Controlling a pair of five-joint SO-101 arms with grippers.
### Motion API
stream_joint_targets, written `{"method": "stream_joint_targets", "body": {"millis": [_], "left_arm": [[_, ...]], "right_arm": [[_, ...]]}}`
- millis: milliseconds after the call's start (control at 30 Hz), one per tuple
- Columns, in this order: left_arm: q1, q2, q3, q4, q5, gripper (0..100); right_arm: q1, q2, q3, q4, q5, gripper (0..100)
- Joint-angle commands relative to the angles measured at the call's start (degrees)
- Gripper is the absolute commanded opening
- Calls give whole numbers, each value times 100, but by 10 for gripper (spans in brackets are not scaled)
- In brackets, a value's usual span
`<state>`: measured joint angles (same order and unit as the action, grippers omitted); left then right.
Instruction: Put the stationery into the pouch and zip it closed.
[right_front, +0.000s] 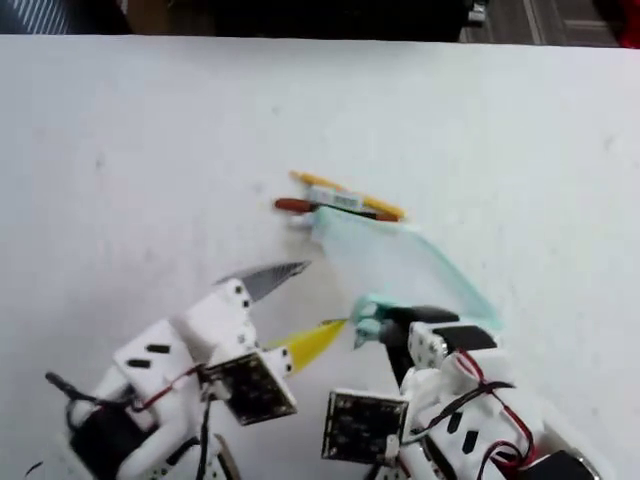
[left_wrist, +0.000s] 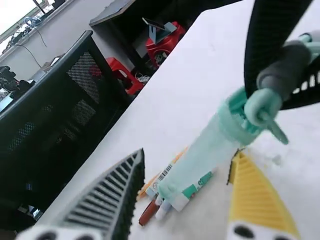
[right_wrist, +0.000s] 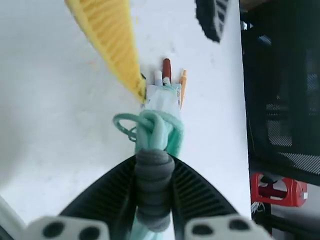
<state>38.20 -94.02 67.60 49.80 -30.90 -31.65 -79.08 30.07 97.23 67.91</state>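
The right gripper (right_front: 388, 325) was clamped on the near end of the pouch (right_front: 400, 262), pens (right_front: 340, 202) lying loose at its far end; the left gripper (right_front: 325, 293) gaped just left of it

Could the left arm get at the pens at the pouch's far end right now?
Probably yes. The left gripper is open beside the pouch, with bare table between it and the pens. The right gripper grips the pouch's near end, off that path.
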Motion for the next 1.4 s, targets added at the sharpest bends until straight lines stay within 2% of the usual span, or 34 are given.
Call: {"method": "stream_joint_targets", "body": {"millis": [0, 67, 133, 333, 433, 567, 700, 867, 1033, 1200, 1367], "left_arm": [[22, 75, 862, -1371, 97, 283], [13, 66, 1275, -1864, 598, 282], [13, 66, 1398, -1978, 993, 283], [13, 57, 1398, -1873, 1090, 282], [22, -127, 1292, -1433, 1099, 282], [66, -1182, 809, -220, 1099, 282], [479, -980, 501, 404, 1090, 282], [936, -1042, 492, 695, 1108, 282], [954, -1042, 484, 668, 1108, 262], [919, -1042, 158, 730, 1108, 260], [840, -1042, -536, 1240, 1073, 264]], "right_arm": [[-207, -31, -229, 110, 88, 17], [-207, -31, -448, 92, 79, 17], [-207, -31, -659, 84, -53, 17], [-207, 13, -879, 13, -149, 16], [-171, 4, -879, -4, -149, 16], [453, -31, -879, -233, -149, 16], [549, -31, -967, -233, -281, 16], [549, -31, -1723, -22, -1521, 16], [585, -31, -1899, 119, -2233, 16], [549, -31, -1890, 119, -2382, 16], [356, -31, -1415, 127, -2391, 16]]}}
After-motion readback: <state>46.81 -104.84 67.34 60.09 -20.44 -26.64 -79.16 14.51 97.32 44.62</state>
